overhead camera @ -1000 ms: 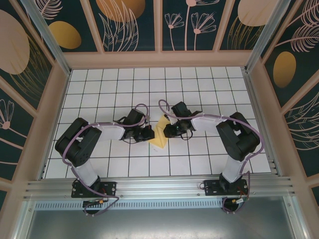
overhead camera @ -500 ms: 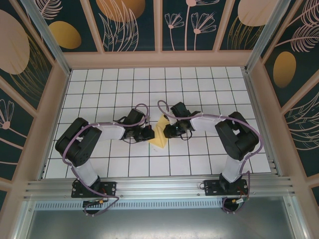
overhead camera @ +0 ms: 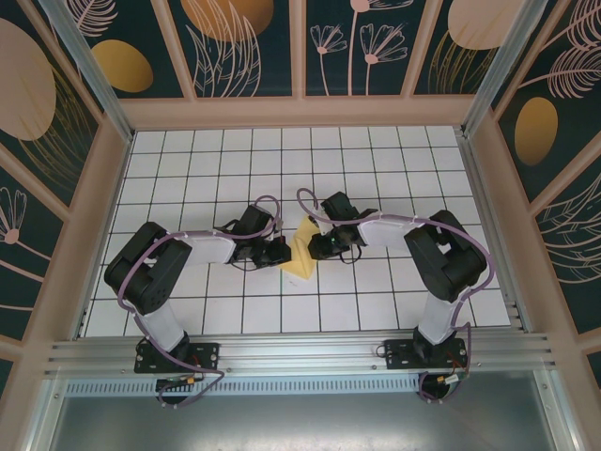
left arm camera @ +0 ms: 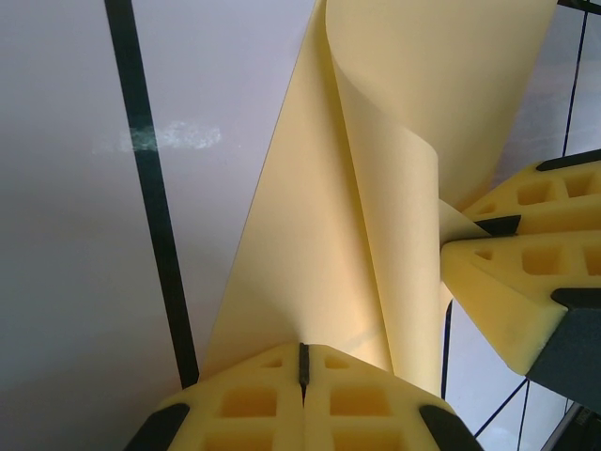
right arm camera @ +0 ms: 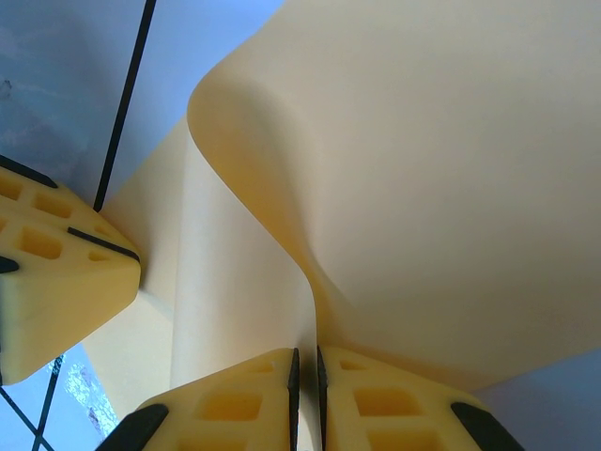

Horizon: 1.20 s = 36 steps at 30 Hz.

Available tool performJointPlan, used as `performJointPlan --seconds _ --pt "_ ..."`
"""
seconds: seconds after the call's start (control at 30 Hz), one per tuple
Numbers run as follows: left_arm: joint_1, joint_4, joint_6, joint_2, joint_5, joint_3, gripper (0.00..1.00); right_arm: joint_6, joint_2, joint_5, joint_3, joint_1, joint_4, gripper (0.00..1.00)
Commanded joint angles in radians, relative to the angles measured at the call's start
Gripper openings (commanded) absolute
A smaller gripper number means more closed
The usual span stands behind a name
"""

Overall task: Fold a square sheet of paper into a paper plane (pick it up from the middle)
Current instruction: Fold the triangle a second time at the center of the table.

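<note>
In the left wrist view, the yellow foam pads [left arm camera: 254, 409] of the left jaws sat pressed together at the bottom edge, pressing down on the square sheet of paper [left arm camera: 310, 235], which rose curling toward the upper right. The right jaws' pad [left arm camera: 512, 282] touched it at the right edge. In the right wrist view, the right jaws stood almost closed at the bottom, a fold of the sheet caught in the thin slit between them. From above, the paper lay mid-frame between the left arm [overhead camera: 202, 249] and right arm [overhead camera: 394, 230], on the white gridded counter [overhead camera: 376, 160].
</note>
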Motion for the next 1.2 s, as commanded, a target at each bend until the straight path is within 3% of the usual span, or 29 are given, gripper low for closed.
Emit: performJointPlan --seconds 0.0,0.4,0.83,1.17 --pt "0.001 -0.062 0.019 0.011 -0.049 0.011 0.01 -0.015 0.03 0.034 0.011 0.005 -0.031 0.17" --pt "0.0 0.041 -0.066 -0.12 -0.071 0.024 0.08 -0.01 0.038 0.037 0.006 0.007 -0.032 0.16" --pt "0.0 0.388 -0.288 -0.043 0.093 -0.02 0.13 0.001 0.038 0.031 -0.009 0.009 -0.021 0.16" --pt "0.001 0.308 -0.272 0.029 0.056 0.005 0.13 0.007 0.033 -0.013 -0.011 0.02 0.016 0.16"
